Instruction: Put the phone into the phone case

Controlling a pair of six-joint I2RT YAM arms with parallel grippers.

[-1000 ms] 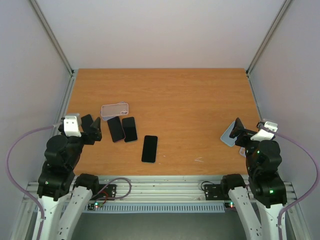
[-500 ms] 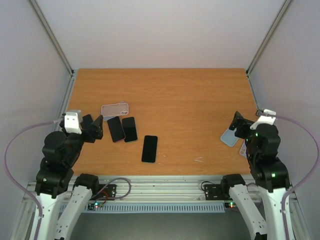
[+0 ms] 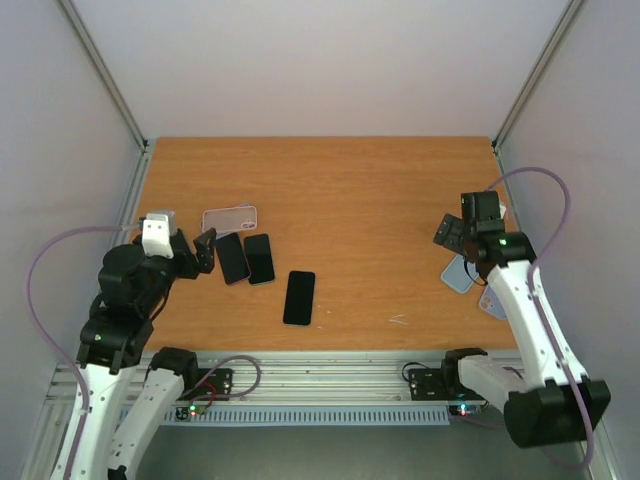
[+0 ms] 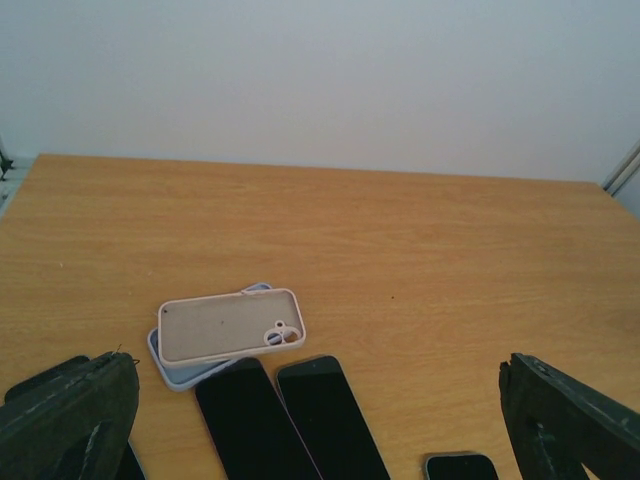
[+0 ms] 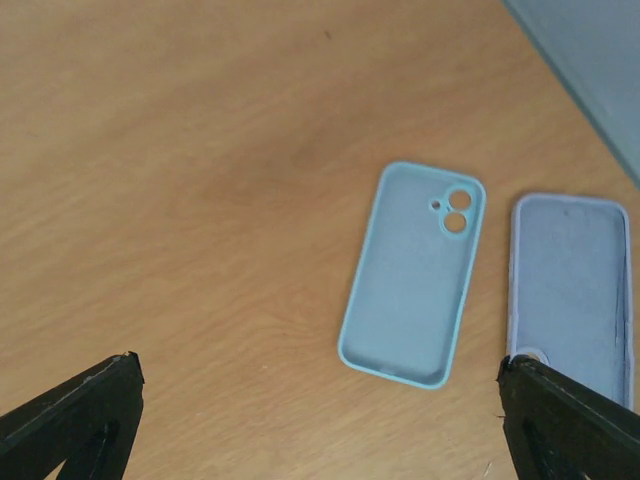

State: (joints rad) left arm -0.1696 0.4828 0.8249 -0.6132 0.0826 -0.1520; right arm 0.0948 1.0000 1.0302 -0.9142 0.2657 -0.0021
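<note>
Four black phones lie face up left of centre: two side by side [image 3: 231, 257] [image 3: 260, 258], one nearer and one by my left gripper. A pinkish-white case [image 3: 230, 218] lies inside up on a pale blue case just behind them. My left gripper [image 3: 205, 252] is open and empty, just left of the other phones. In the left wrist view the case [image 4: 228, 324] and two phones [image 4: 250, 425] [image 4: 330, 415] lie between the fingers [image 4: 70, 415]. My right gripper [image 3: 452, 232] is open and empty above a light blue case [image 5: 412, 275] and a lavender case [image 5: 570, 285].
The light blue case [image 3: 460, 272] and the lavender case [image 3: 492, 300] lie near the table's right edge. White walls with metal posts close in the wooden table [image 3: 350, 190] at the back and sides. A metal rail runs along the near edge.
My right arm has come down and reached forward over the two right-hand cases. My left gripper has moved slightly right, toward the phones. Phones and cases have not moved.
</note>
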